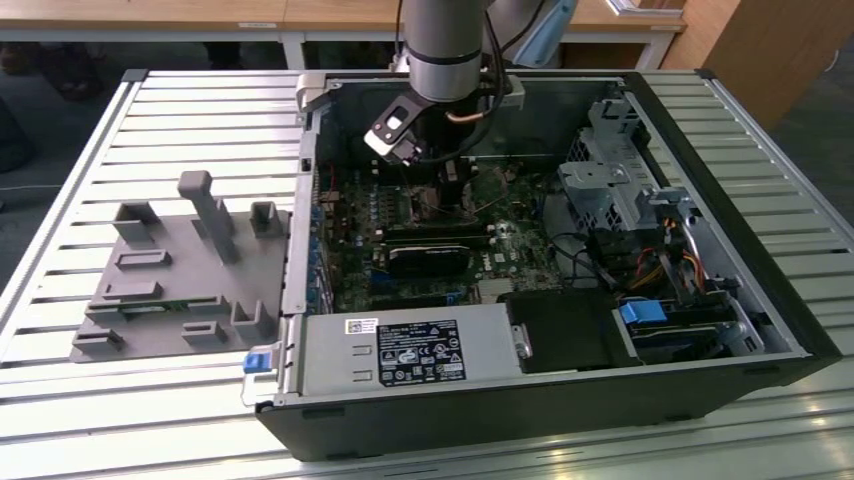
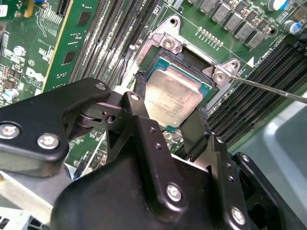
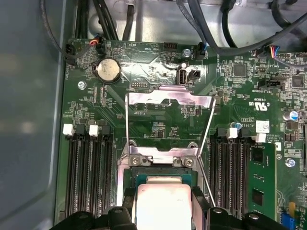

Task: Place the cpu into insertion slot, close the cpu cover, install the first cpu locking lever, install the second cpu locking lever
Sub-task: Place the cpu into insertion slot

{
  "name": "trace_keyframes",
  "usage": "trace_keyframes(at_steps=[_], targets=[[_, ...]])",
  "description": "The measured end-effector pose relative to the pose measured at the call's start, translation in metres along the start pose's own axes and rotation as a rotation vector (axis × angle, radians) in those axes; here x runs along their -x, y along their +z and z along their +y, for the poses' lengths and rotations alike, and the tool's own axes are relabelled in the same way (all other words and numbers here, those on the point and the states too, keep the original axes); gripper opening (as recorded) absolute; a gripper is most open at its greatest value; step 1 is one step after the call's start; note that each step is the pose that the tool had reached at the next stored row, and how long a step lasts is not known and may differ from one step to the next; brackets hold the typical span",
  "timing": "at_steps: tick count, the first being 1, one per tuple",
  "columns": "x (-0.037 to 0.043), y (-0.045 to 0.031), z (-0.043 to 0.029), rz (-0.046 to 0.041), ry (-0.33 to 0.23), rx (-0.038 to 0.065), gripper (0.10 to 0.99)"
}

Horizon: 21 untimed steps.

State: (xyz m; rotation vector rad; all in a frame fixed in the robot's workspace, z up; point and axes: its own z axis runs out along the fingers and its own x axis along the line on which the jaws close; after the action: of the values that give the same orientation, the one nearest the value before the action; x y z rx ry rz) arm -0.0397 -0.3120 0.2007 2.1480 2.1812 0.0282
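**Ann:** Where is the small, flat, square, silver cpu (image 2: 172, 93)?

**Ben:** The black pincer (image 2: 170, 110) squeezes it on two sides. It sits right at the square metal-rimmed insertion slot (image 2: 168, 43).

**Ann:** What's left?

**Ben:** Lots, I think. The thin silver cpu cover (image 3: 144, 97) is flipped open. The thin wire lever (image 2: 271, 89) isn't locked yet.
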Motion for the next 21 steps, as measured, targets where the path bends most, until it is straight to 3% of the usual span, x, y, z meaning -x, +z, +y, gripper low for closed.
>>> trace_keyframes(at_steps=[21], targets=[[-0.0003, 0.0070, 0.0002, 0.0005, 0.002, 0.000, 0.541]])
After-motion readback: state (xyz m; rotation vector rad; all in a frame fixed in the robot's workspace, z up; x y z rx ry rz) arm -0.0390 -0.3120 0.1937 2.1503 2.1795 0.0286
